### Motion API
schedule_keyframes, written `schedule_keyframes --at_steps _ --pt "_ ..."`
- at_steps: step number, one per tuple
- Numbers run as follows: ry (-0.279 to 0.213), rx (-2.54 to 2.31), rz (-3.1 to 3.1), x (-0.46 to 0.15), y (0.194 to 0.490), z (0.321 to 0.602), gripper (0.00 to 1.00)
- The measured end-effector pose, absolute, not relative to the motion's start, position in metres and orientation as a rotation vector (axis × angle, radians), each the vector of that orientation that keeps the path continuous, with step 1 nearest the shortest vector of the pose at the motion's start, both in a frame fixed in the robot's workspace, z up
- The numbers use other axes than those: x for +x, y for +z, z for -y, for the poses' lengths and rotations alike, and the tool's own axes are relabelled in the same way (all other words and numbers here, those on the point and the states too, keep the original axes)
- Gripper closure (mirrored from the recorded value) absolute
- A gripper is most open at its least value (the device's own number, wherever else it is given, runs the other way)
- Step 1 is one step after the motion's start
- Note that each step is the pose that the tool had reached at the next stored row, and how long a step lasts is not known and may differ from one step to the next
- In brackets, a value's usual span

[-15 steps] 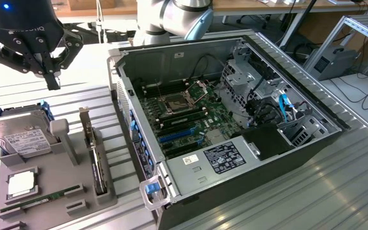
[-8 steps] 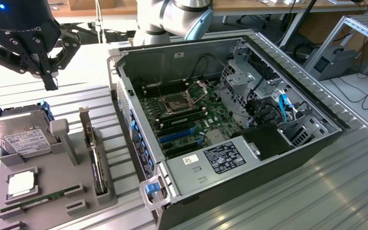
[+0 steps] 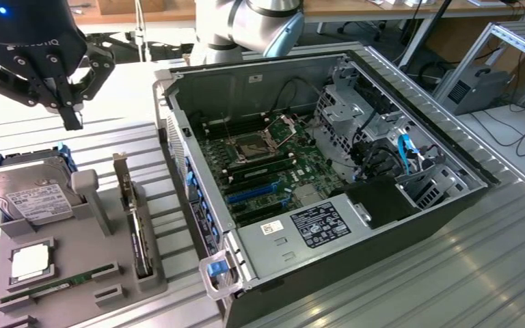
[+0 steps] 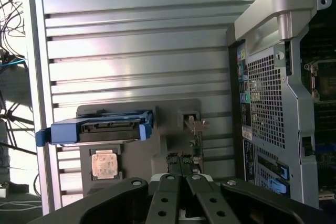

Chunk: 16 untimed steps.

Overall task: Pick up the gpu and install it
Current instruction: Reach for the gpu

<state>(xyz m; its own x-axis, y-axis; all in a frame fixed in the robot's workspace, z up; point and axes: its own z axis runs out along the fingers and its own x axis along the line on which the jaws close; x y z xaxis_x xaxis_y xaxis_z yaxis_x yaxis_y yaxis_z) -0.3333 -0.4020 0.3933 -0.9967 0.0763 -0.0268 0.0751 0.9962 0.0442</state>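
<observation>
Gripper is noted high over the bench, at the exterior view's upper left. The jaws are pressed together, and nothing is held between them.

The gpu is found standing on edge in a slot of the grey holder tray, silver bracket end upright at the far end. It is not yet lifted. The tray rests on the bench beside the open PC case, on the exterior view's left of it.

Key relation — the card lies below the jaws, offset toward the exterior view's right and nearer that camera. Its long axis runs from far to near in the exterior view, roughly parallel to the near wall of the case. The hard drive in its blue caddy sits less directly under the gripper than the card does.

In the wrist view the closed gripper is seen with the gpu just beyond the tips. The card's length looks roughly in line with the seam of the jaws — judged, not certain. The hard drive and the CPU are set well to one side.
</observation>
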Motion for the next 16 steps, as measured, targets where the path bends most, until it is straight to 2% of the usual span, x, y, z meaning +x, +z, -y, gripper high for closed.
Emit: schedule_keyframes --at_steps 16 --pt "0.059 0.118 -3.11 -0.333 0.393 0.421 0.89"
